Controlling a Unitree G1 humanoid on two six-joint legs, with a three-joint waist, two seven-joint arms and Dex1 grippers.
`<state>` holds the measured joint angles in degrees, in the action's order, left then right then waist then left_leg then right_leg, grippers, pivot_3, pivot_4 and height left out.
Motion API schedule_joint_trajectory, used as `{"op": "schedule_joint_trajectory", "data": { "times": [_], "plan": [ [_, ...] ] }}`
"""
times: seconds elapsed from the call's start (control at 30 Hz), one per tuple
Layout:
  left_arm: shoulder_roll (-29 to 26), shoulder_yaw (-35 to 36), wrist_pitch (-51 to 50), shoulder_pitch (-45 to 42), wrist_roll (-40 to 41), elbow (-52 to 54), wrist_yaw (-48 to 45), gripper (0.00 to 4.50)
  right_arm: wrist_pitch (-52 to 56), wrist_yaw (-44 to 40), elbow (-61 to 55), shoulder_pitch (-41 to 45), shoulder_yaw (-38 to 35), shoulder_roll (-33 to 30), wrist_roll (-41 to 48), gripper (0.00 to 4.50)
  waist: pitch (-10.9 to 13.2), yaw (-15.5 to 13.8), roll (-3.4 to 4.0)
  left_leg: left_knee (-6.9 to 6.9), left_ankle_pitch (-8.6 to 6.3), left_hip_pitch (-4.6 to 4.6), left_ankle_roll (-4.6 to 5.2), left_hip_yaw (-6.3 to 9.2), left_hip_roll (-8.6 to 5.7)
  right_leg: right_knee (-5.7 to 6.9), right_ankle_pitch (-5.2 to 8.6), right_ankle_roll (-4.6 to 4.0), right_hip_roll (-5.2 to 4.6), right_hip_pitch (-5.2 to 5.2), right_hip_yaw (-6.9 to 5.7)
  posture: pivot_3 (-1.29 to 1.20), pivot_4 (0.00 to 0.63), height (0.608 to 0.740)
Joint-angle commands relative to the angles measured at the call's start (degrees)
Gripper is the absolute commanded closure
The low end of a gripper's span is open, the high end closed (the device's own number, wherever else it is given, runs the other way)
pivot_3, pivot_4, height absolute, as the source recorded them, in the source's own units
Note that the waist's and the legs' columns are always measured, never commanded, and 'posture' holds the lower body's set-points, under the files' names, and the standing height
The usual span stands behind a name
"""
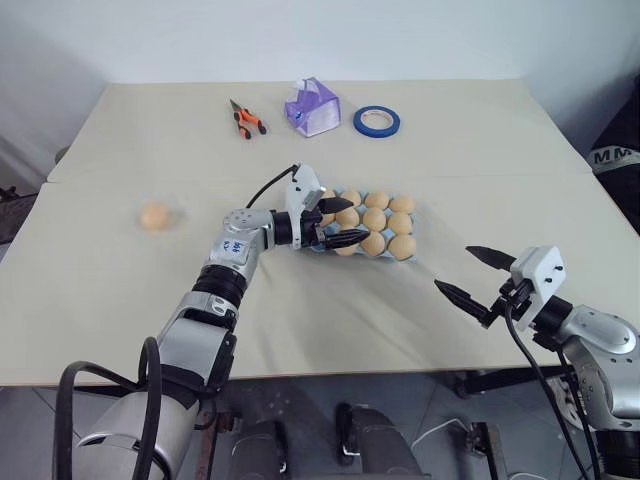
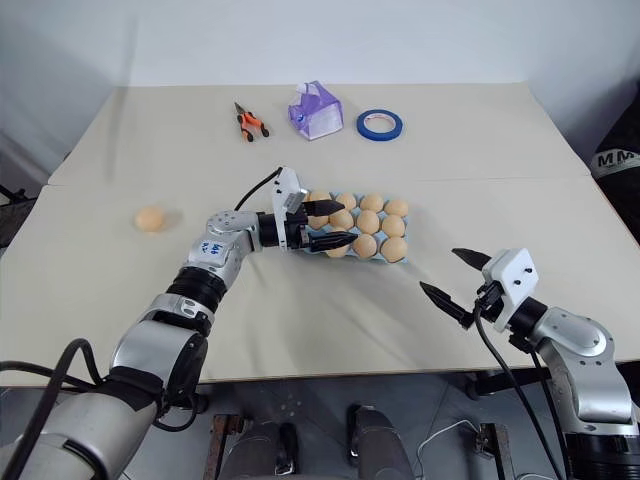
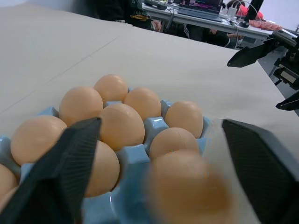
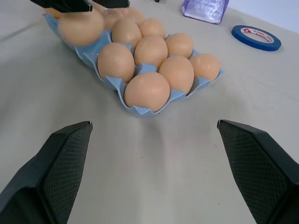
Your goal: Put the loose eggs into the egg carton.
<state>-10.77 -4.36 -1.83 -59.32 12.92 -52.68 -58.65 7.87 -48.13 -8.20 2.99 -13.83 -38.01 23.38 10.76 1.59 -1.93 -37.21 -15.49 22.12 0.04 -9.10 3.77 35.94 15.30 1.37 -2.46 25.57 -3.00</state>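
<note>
The light blue egg carton (image 4: 140,111) lies at the table's middle, with several pale orange eggs (image 1: 387,222) seated in its cups. My left gripper (image 1: 357,220) hovers level over the carton's left end, jaws wide open. A blurred egg (image 3: 189,186) sits between its fingers (image 3: 70,158) without touching either one, just above a cup at the carton's near edge; it is also seen as the blurred egg (image 4: 80,27). One loose egg (image 1: 154,216) rests on the table far to the left. My right gripper (image 1: 452,267) is open and empty, low at the right and pointing toward the carton.
At the back of the table lie orange-handled pliers (image 1: 247,120), a purple-white box (image 1: 312,107) and a blue tape roll (image 1: 376,122). The table's front edge runs just under my right arm.
</note>
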Motion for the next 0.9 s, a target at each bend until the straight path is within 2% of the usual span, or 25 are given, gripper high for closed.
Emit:
{"op": "schedule_joint_trajectory", "data": {
  "times": [0.03, 0.37, 0.47, 0.57, 0.7, 0.8, 0.9],
  "plan": [
    [0.4, 1.2, 1.2, -2.0, -0.3, 0.4, -0.4, 0.03, -0.6, 0.3, -1.6, 0.3, -1.6, 0.0, 0.9, 0.0, 0.0, 0.0, 0.0, 0.0, 0.0, 0.0, 0.0, 0.0, 0.0, 0.0, 0.0, 0.0, -0.01, 0.0, 0.0, 0.0, 0.15, 0.74],
    [-2.4, 2.5, -0.3, 0.7, -0.5, 7.6, 1.3, 0.03, -0.2, -0.1, -0.7, 1.8, -0.1, 0.5, 0.7, 0.0, 0.0, 0.0, 0.0, 0.0, 0.01, 0.0, -0.01, 0.0, 0.01, 0.01, 0.0, 0.0, 0.01, 0.0, 0.01, 0.0, 0.15, 0.74],
    [-5.3, 3.2, -7.4, 7.7, 2.5, 22.4, 2.0, 0.03, 2.6, 1.0, -6.8, -2.0, 1.1, 2.1, 2.5, 0.0, 0.0, 0.2, 0.01, 0.05, 0.0, -0.04, -0.04, -0.01, 0.07, 0.04, 0.0, 0.0, 0.01, 0.0, 0.04, 0.0, 0.15, 0.74],
    [-9.1, 4.1, -15.2, 14.6, 5.3, 35.4, 2.0, 0.03, 3.7, 1.8, -10.1, -4.9, 1.8, 3.5, 2.8, 0.0, 0.0, 0.2, 0.02, 0.09, 0.12, -0.06, -0.51, 0.02, 0.31, 0.16, 0.14, -0.03, 0.1, 0.01, 0.05, 0.0, 0.15, 0.74],
    [-13.4, 6.1, -19.6, 18.0, 6.1, 41.2, 3.2, 0.03, 4.4, 2.6, -10.4, -4.1, 2.0, 3.7, 2.6, 0.0, 0.0, 0.0, 0.01, -0.09, 0.14, -0.05, -0.43, 0.01, 0.25, 0.24, 0.14, -0.03, 0.05, 0.0, 0.05, 0.0, 0.15, 0.74],
    [-17.8, 9.2, -23.0, 20.0, 7.2, 45.0, 4.3, 0.03, 4.5, 2.1, -9.5, -2.4, 2.0, 3.3, 2.7, 0.0, 0.0, 0.0, 0.02, -0.07, 0.17, -0.05, 0.03, 0.0, 0.07, 0.13, 0.06, 0.02, -0.11, -0.04, 0.13, 0.0, 0.15, 0.74],
    [-21.6, 12.4, -26.5, 22.6, 9.2, 48.6, 5.1, 0.03, 4.5, 1.3, -8.9, -2.1, 1.7, 2.9, 2.8, 0.0, 0.0, 0.1, 0.02, -0.04, 0.17, -0.09, -0.05, 0.0, 0.06, 0.05, -0.06, -0.01, -0.14, -0.11, 0.16, 0.0, 0.15, 0.74]
  ]
}}
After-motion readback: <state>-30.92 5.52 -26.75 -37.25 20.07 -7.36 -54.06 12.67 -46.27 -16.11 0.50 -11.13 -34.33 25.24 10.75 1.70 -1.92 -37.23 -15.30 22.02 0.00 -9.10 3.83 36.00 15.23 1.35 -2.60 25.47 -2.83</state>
